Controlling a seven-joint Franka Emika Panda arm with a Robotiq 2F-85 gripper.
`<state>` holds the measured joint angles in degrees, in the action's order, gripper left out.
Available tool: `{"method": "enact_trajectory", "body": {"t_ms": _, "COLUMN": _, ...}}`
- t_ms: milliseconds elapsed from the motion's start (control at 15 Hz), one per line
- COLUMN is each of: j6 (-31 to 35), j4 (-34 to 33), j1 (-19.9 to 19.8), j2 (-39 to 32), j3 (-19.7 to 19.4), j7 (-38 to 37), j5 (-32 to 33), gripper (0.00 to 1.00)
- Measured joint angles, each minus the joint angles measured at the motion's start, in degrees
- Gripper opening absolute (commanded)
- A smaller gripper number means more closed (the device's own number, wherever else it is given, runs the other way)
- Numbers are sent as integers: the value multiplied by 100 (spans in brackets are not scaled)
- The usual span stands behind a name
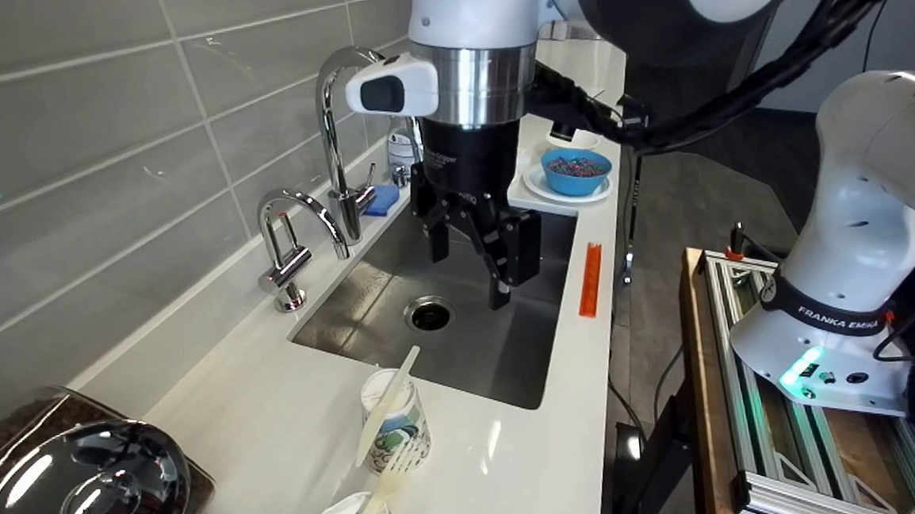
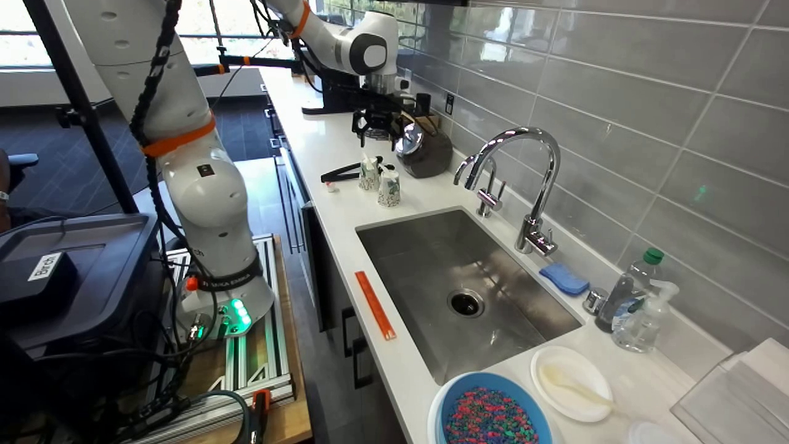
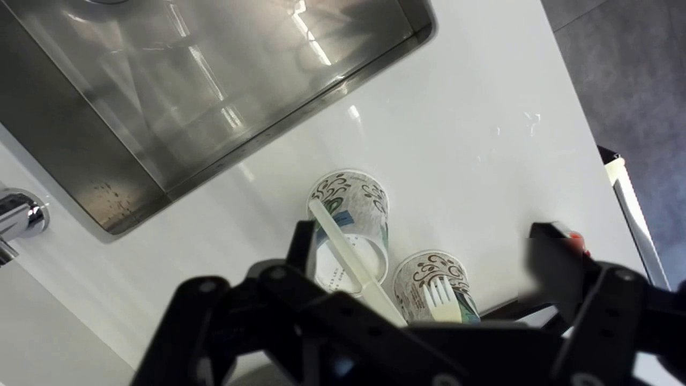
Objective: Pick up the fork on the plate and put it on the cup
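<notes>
The small white plate [image 2: 585, 367] shows in an exterior view beside the blue bowl, with a pale utensil [image 2: 573, 386] on it; whether its head is a fork's is unclear. Two patterned white cups stand upside down past the sink's other end. The fork [image 3: 447, 310], with clear tines, lies across the cup farther from the sink [image 3: 415, 287]; the fork also shows in an exterior view [image 1: 391, 477]. A pale knife [image 3: 348, 252] lies across the cup near the sink [image 3: 356, 195]. My gripper [image 1: 470, 268] is open and empty, raised above the counter, its fingers apart in the wrist view [image 3: 426, 244].
The sink [image 2: 425, 246] has two chrome faucets [image 2: 542, 185] on the wall side. An orange strip [image 2: 374, 305] lies along its front edge. A blue bowl of coloured bits [image 2: 456, 382], a sponge [image 2: 564, 279], bottles [image 2: 641, 320] and a lidded jar [image 1: 83, 494] stand around it.
</notes>
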<state>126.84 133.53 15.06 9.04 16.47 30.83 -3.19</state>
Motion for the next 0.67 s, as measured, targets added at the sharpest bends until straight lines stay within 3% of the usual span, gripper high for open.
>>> {"method": "enact_trajectory", "body": {"t_ms": 667, "j6": -81, "j4": 494, "j1": 156, "j2": 766, "j3": -151, "j7": -930, "j5": -104, "gripper": 100}}
